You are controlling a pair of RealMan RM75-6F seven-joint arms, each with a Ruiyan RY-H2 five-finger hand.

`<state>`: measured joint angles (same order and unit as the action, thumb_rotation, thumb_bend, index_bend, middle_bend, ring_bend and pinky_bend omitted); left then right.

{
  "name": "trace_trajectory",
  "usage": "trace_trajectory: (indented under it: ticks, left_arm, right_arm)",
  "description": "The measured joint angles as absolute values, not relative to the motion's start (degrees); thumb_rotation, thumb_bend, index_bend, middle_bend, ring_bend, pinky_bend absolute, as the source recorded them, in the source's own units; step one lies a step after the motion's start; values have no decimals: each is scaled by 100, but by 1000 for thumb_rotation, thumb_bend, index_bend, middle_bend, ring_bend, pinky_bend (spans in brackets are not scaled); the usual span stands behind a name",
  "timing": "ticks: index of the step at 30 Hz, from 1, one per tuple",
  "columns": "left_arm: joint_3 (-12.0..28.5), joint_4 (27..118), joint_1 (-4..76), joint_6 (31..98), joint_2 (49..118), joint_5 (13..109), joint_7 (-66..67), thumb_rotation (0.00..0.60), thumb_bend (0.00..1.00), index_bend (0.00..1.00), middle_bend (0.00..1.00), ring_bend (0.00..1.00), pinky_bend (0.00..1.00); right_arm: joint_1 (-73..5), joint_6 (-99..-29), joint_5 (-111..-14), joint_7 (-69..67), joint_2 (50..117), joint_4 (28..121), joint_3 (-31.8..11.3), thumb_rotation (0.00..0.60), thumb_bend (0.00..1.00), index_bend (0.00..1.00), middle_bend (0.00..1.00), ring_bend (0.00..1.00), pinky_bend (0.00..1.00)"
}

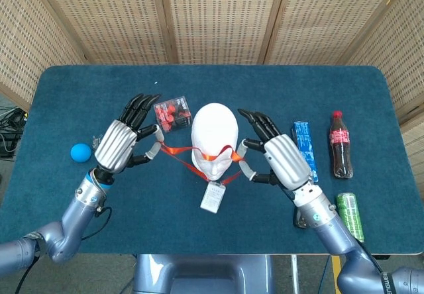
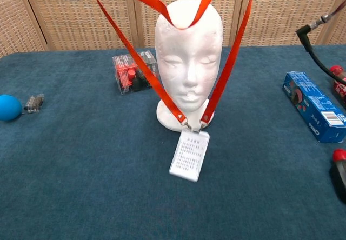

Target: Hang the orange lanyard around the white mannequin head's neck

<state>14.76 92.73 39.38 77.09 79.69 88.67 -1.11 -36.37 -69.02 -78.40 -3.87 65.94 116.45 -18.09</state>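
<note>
Head view: left hand (image 1: 121, 146) and right hand (image 1: 283, 161) pinch orange fabric lanyard (image 1: 199, 153) stretched between them, sagging onto white foam mannequin head (image 1: 214, 138); widen loop, carry it rearward.

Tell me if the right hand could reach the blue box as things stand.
Probably not yet. The blue box lies well below the right hand with nothing between them, but that hand is holding up the lanyard, as is the left hand.
</note>
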Motion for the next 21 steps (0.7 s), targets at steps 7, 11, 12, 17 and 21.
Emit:
trace_trajectory:
  ticks: [7, 11, 12, 17, 21]
  left_arm:
    - [1835, 9260, 4114, 7411, 7867, 8330, -126, 600, 452, 692, 0, 0, 0]
    - [1983, 9131, 4294, 7120, 7904, 7999, -19, 600, 452, 689, 0, 0, 0]
    - [2012, 9098, 4331, 7061, 7919, 7921, 3, 600, 452, 688, 0, 0, 0]
    - [2180, 8937, 4515, 6753, 8020, 7447, 100, 600, 452, 687, 0, 0, 0]
    - [2289, 8669, 4688, 6519, 8108, 7112, 276, 600, 452, 678, 0, 0, 0]
  right_arm:
    - [-3863, -6740, -7013, -486, 6542, 11647, -2220, 600, 719, 717, 51, 0, 0]
    - [-4127, -6499, -6397, -350, 6591, 11450, -2414, 600, 719, 717, 52, 0, 0]
    - [-4213, -6423, -6220, -296, 6616, 11377, -2465, 600, 719, 717, 52, 0, 0]
    - [-4531, -6162, -5568, -86, 6733, 11055, -2632, 600, 719, 717, 51, 0, 0]
    - [-4814, -5960, -5016, 94, 6864, 10623, -2739, 600, 720, 717, 51, 0, 0]
